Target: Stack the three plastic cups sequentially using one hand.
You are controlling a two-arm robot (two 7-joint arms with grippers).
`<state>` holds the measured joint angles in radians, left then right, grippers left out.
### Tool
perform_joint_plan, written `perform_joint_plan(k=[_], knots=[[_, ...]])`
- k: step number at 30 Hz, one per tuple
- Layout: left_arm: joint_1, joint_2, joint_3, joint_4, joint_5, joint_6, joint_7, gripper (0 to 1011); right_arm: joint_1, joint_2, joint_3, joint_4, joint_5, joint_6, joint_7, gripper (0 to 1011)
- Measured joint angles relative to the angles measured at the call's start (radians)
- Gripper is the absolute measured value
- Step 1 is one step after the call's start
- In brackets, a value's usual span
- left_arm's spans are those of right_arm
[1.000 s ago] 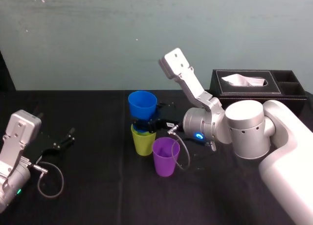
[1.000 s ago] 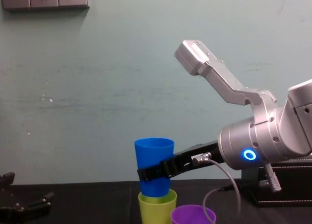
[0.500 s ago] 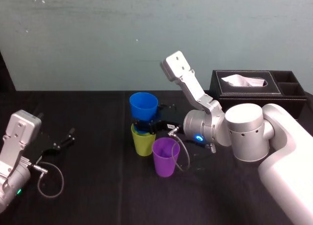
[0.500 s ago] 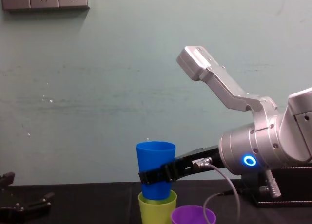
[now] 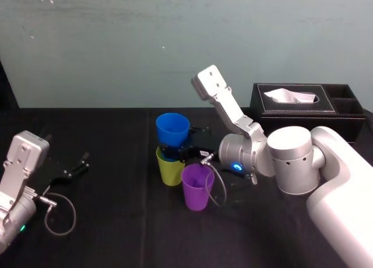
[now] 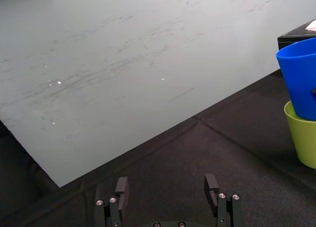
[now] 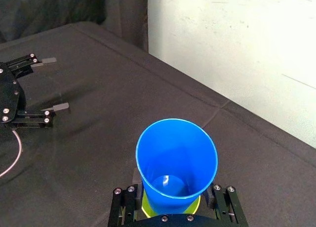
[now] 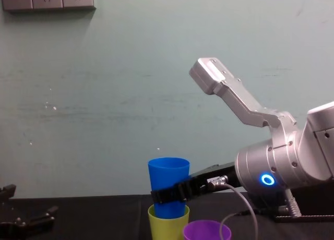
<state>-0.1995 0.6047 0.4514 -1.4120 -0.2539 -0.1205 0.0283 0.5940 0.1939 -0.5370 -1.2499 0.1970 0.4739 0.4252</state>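
My right gripper [image 5: 175, 150] is shut on the blue cup [image 5: 172, 128], with a finger on each side of its lower half [image 7: 177, 163]. The cup stands upright, its base sunk into the mouth of the yellow-green cup [image 5: 170, 170] on the black table. From the chest, the blue cup [image 8: 168, 180] rises out of the yellow-green cup [image 8: 168, 224] with the black fingers [image 8: 175, 192] across it. The purple cup [image 5: 197, 187] stands alone, just in front and to the right. My left gripper [image 5: 73, 168] rests open at the far left, nothing between its fingers [image 6: 122, 187].
A black tissue box [image 5: 297, 105] sits at the back right behind the right arm. A grey cable loops on the cloth by the left arm [image 5: 58, 212], and another hangs beside the purple cup. A pale green wall backs the table.
The right gripper has lowered the blue cup, whose base now sits deeper in the yellow-green cup. The purple cup and left arm have not moved.
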Motion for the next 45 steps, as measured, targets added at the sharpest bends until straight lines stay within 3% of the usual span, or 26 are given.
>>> perform_joint_plan(k=[18,29,45], knots=[[0.000,0.000,0.000,0.000,0.000,0.000,0.000,1000,0.000,-0.007,-0.002,0.015,-0.004,-0.009,-0.001,707],[0.000,0.000,0.000,0.000,0.000,0.000,0.000,1000,0.000,-0.006,-0.002,0.013,-0.005,-0.009,-0.001,985],[0.000,0.000,0.000,0.000,0.000,0.000,0.000,1000,-0.004,-0.002,-0.002,0.002,-0.007,-0.012,-0.002,1004]])
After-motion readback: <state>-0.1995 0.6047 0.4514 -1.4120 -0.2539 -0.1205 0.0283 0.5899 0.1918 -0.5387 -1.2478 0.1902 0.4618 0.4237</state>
